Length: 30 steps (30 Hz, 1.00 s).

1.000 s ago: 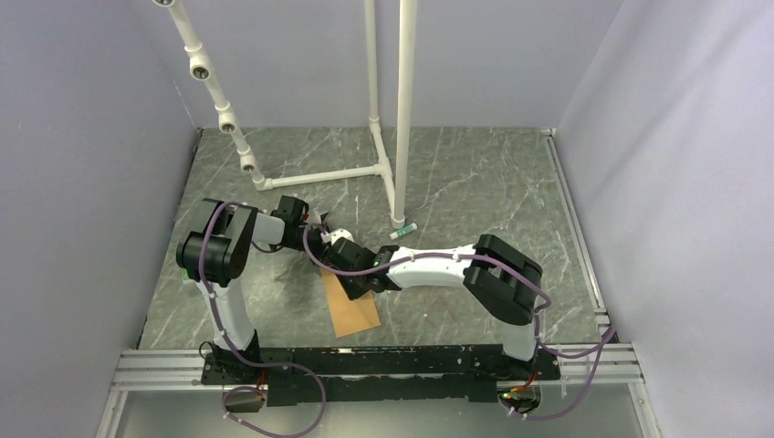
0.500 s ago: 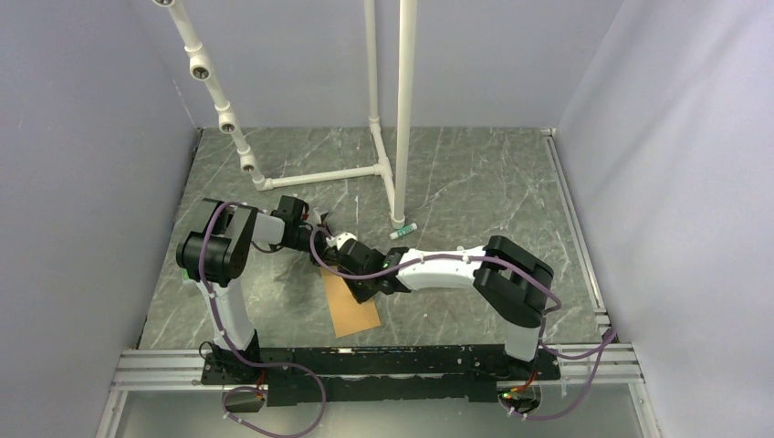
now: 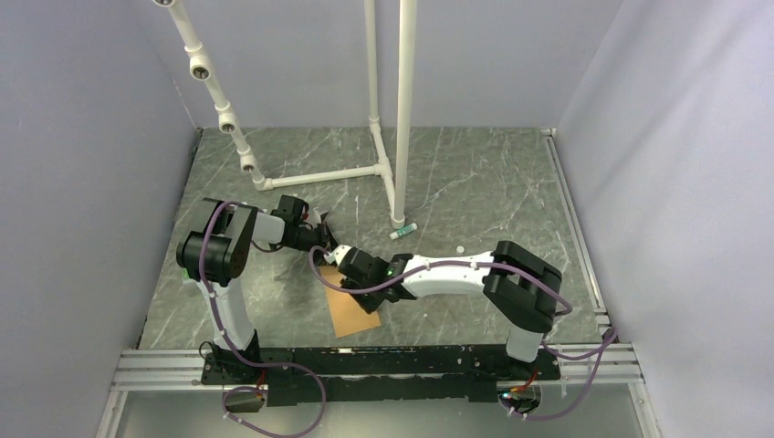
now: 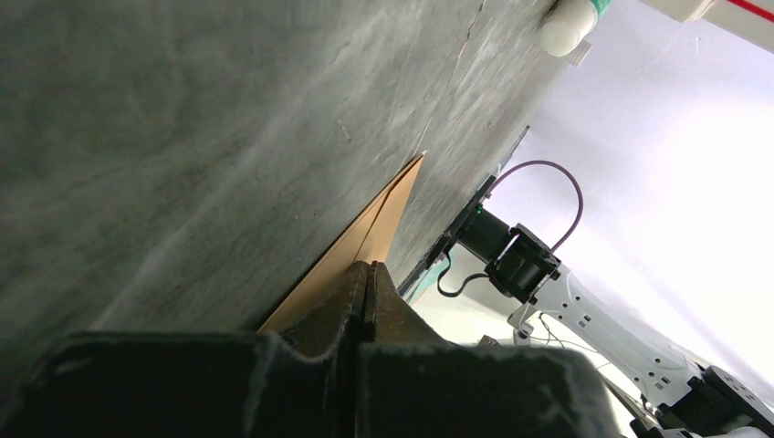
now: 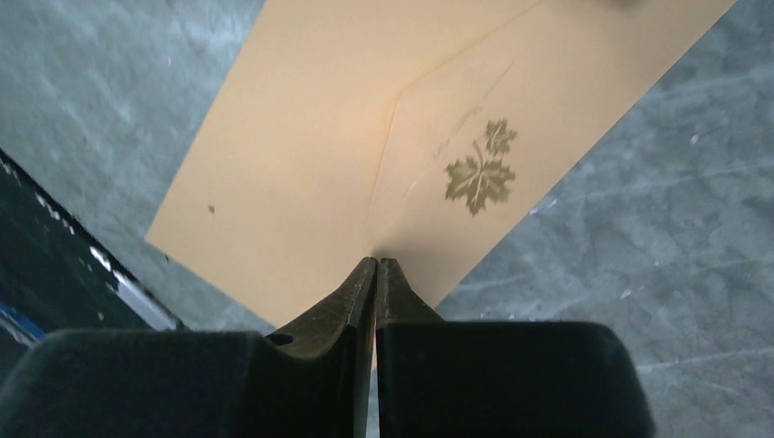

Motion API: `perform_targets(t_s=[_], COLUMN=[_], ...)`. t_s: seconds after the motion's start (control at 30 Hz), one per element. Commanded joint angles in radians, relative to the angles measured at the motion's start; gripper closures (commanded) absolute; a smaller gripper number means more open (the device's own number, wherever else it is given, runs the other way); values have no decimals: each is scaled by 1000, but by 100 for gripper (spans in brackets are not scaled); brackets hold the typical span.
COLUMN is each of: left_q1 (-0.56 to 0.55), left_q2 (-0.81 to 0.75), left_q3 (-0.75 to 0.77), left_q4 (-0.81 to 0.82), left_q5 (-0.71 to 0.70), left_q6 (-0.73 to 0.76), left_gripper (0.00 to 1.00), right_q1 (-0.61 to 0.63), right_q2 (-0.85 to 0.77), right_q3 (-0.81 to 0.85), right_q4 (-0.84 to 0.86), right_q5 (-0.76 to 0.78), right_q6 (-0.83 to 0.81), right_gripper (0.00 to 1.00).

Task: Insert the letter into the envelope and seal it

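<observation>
The orange-brown envelope (image 3: 347,318) lies flat on the table between the arms. Its flap with a leaf print (image 5: 479,173) is folded down. My right gripper (image 3: 354,290) is shut, and its fingertips (image 5: 376,265) press on the flap's slanting edge near the envelope's near end. My left gripper (image 3: 321,245) is shut, with its tip (image 4: 368,266) down at the envelope's far end (image 4: 383,219). I cannot tell whether it pinches the paper. The letter is hidden.
A white pipe frame (image 3: 374,169) stands at the back. A small green and white glue stick lies near its post, and a small white cap (image 3: 461,248) lies to its right. The black rail (image 3: 383,360) runs along the near edge.
My right gripper has slid a little towards the near side over the envelope, and its elbow has swung right. The left arm has stayed put.
</observation>
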Motion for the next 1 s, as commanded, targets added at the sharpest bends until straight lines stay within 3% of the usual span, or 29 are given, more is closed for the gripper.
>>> perform_targets(t_s=[0.0,0.2,0.33,0.47,0.63,0.77,0.97], left_q1=[19,19,18,17,12,2,-26], left_q2=[68,48,-6,-95,-213,-266,-331], left_q3=[0,21,32,57,133,172,179], left_q4=[-68,-86,-73,-50,-99,-131,-172], left_q5=[-159,-186,-187,-161,-183,-235,-365], left_q6=[1,21,38,56,109,139,173], left_gripper=[97,98,96,84,67,54,47], right_q1=[23,16,-55,-162,-299,-403,-461], right_q2=[-34,-177,-278,-378,-451,-422,-301], right_q3=[-59,-92,-80,-91,-130,-93,9], right_q4=[-232,-291,-293,-220,-102,-94,-160], right_q5=[-56,-48,-10,91,247,290,336], right_q6=[-87,-78,-19,44,135,260,441], right_gripper=[91,91,91,86,71,55,52])
